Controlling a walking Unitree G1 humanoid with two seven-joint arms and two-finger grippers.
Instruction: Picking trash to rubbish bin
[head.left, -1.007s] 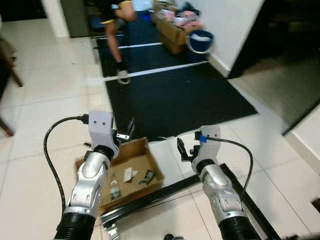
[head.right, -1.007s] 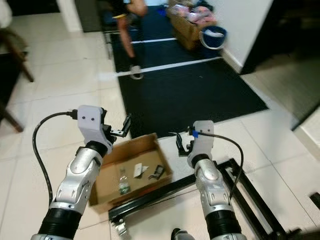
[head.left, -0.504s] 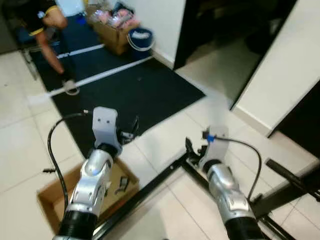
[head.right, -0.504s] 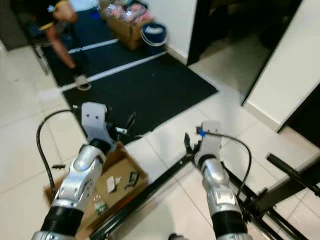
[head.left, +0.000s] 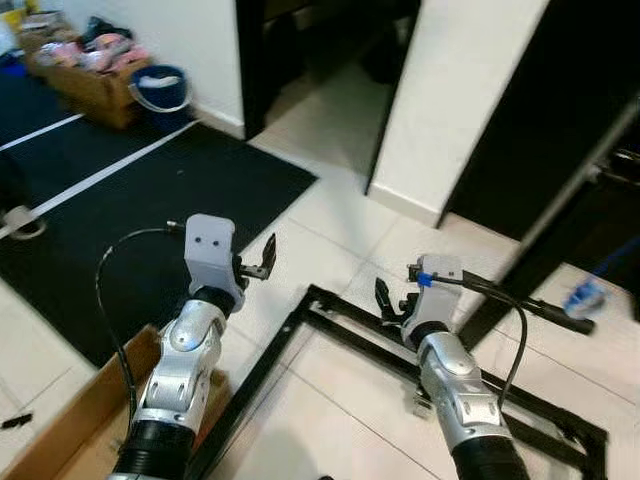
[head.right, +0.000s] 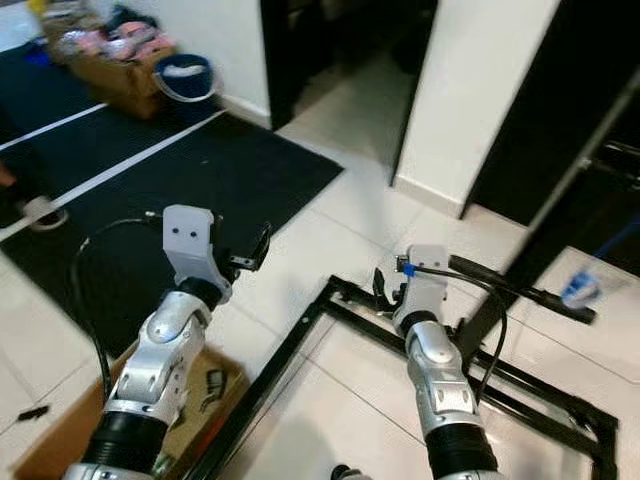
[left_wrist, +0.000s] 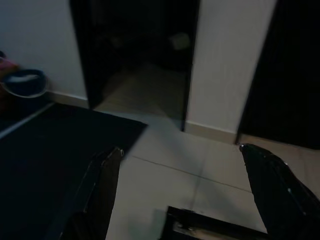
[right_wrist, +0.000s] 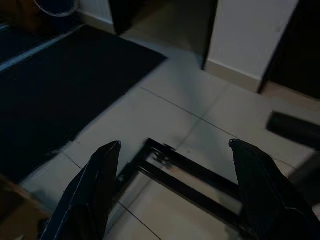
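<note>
Left eye view: the left tool (head.left: 262, 262) is raised over the white tiled floor (head.left: 330, 225), fingers spread wide and holding nothing. The right tool (head.left: 392, 300) hovers above a black metal frame (head.left: 330, 322) lying on the tiles; its fingers also look parted and empty. Both arms are carried at the ready, probably so either can reach down once something is picked out. The cardboard box (head.left: 70, 425) that serves as the rubbish bin sits low at the robot's left, beside the black mat (head.left: 130, 195).

Right eye view: trash pieces (head.right: 212, 385) lie inside the box by the left forearm. Far off against the wall stand a blue bucket (head.right: 183, 75) and a second carton (head.right: 110, 62) of pink items. A blurred blue-and-white object (head.right: 580, 288) lies on the floor to the right; whether it is trash I cannot tell.

Left wrist view: fingers (left_wrist: 102, 192) wide apart, framing a dark doorway (left_wrist: 145, 50).

Right wrist view: fingers (right_wrist: 90, 192) wide, looking down on the frame.
</note>
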